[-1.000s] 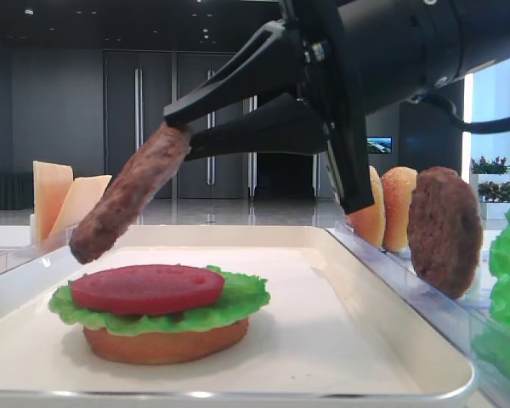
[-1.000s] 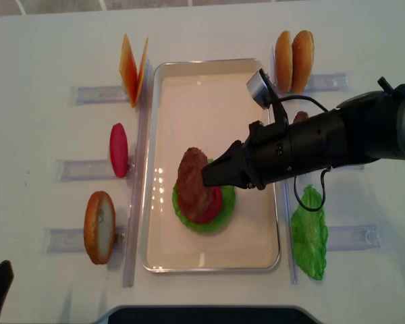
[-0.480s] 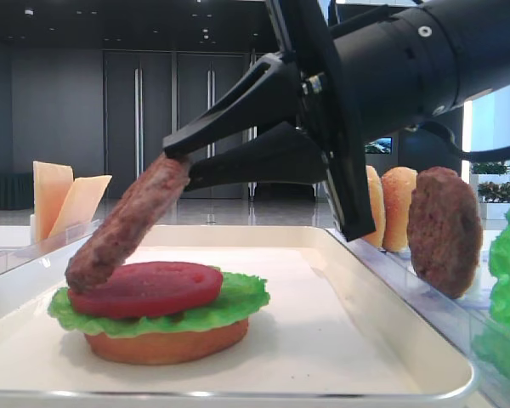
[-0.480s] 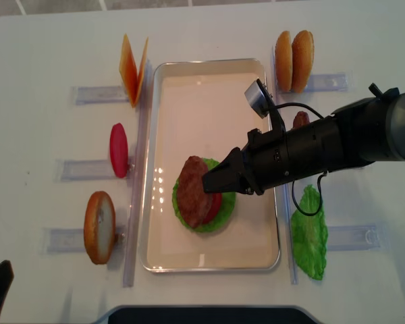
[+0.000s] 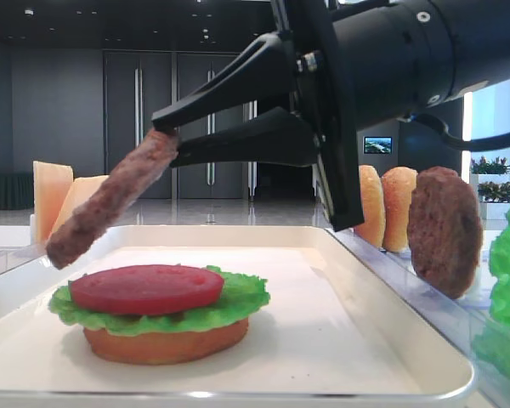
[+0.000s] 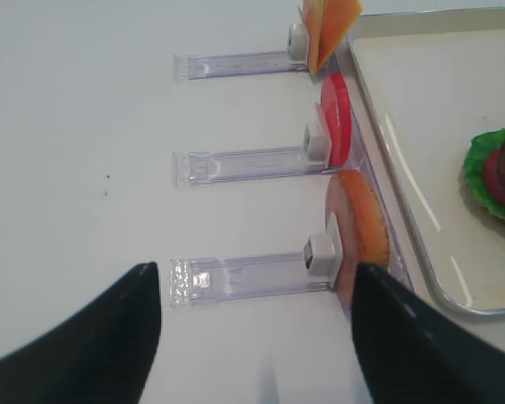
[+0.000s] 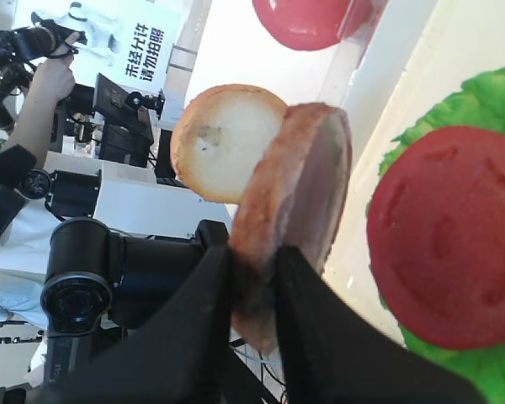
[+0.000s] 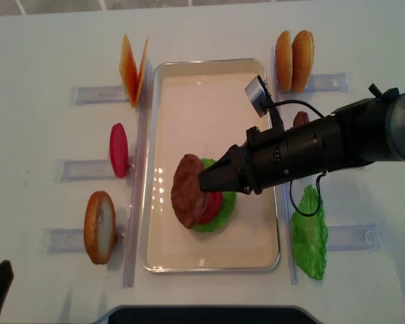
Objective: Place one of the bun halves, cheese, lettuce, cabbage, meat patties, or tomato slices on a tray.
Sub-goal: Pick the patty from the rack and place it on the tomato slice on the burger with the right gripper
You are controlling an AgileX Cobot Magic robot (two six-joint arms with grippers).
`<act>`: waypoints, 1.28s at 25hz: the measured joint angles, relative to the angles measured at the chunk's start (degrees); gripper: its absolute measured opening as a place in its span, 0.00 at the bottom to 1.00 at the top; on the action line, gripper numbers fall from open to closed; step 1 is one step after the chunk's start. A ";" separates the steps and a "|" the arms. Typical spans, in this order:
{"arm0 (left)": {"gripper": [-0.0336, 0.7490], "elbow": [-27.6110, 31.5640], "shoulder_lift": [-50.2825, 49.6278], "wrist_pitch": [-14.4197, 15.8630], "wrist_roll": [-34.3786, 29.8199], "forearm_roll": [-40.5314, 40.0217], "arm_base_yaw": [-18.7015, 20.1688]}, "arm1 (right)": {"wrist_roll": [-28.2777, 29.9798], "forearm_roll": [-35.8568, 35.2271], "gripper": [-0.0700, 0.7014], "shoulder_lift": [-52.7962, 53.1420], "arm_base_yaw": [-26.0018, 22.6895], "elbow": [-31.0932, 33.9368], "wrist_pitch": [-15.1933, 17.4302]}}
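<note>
My right gripper [image 5: 166,140] is shut on the upper edge of a brown meat patty [image 5: 110,200]. The patty [image 8: 187,190] hangs tilted, its low end just above and left of the stack, not touching it. The stack sits on the white tray [image 8: 216,63]: a bun half [image 5: 166,342], green lettuce [image 5: 238,297] and a red tomato slice [image 5: 144,287] on top. In the right wrist view both fingers pinch the patty [image 7: 299,185] beside the tomato slice [image 7: 446,236]. My left gripper [image 6: 257,278] stands open over bare table, left of the racks.
Clear racks flank the tray. On the left they hold cheese [image 8: 133,67], a tomato slice [image 8: 119,150] and a bun half [image 8: 99,227]. On the right are two bun halves [image 8: 293,61], a second patty [image 5: 444,229] and a lettuce leaf [image 8: 309,233].
The patty dipped until its low end met the tomato slice, then swung left and slightly up, clear of it. The right gripper stayed shut on it. The left gripper did not visibly move.
</note>
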State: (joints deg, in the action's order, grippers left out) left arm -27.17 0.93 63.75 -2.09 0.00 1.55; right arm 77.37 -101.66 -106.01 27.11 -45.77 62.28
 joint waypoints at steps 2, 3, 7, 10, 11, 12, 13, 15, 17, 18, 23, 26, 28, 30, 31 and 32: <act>0.73 0.00 0.00 0.00 0.00 0.00 0.00 | -0.13 0.00 0.28 -0.13 0.00 -0.48 -0.11; 0.73 0.00 0.00 0.00 0.00 0.00 0.00 | -0.24 -0.03 0.28 -0.26 0.00 -0.80 -0.18; 0.73 0.00 0.00 0.00 0.00 0.00 0.00 | -1.50 0.03 0.28 -1.29 0.00 -2.39 -0.45; 0.73 0.00 0.00 0.00 0.00 0.00 0.00 | -1.62 0.16 0.28 -1.90 0.00 -2.73 -0.49; 0.73 0.00 0.00 0.00 0.00 0.00 0.00 | -1.62 0.21 0.28 -2.00 0.00 -2.79 -0.52; 0.73 0.00 0.00 0.00 0.00 0.00 0.00 | -1.62 0.34 0.28 -2.11 0.00 -2.79 -0.52; 0.73 0.00 0.00 0.00 0.00 0.00 0.00 | -1.62 0.53 0.28 -2.13 0.00 -2.79 -0.56; 0.73 0.00 0.00 0.00 0.00 0.00 0.00 | -1.62 1.08 0.28 -2.13 0.00 -2.79 -0.99; 0.73 0.00 0.00 0.00 0.00 0.00 0.00 | -1.62 2.13 0.28 -2.13 0.00 -2.79 -1.97; 0.73 0.00 0.00 0.00 0.00 0.00 0.00 | -1.62 2.41 0.28 -2.13 0.00 -2.79 -2.43; 0.73 0.00 0.00 0.00 0.00 0.00 0.00 | -1.67 3.11 0.28 -2.18 0.00 -2.84 -2.67; 0.73 0.00 0.00 0.00 0.00 0.00 0.00 | -1.67 3.11 0.28 -2.51 0.00 -2.85 -2.67; 0.73 0.00 0.00 0.00 0.00 0.00 0.00 | -1.67 3.11 0.28 -2.62 0.00 -2.90 -2.67; 0.73 0.00 0.00 0.00 0.00 0.00 0.00 | -1.67 3.15 0.28 -2.62 0.00 -2.90 -2.75; 0.73 0.00 0.00 0.00 0.00 0.00 0.00 | -1.67 3.15 0.28 -2.62 0.00 -2.90 -2.79; 0.73 0.00 0.00 0.00 0.00 0.00 0.00 | -1.67 3.15 0.28 -2.62 0.00 -2.90 -2.86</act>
State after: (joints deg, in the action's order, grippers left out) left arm -27.17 0.93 63.75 -2.09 0.00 1.55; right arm 75.70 -98.51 -108.63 27.11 -48.67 59.42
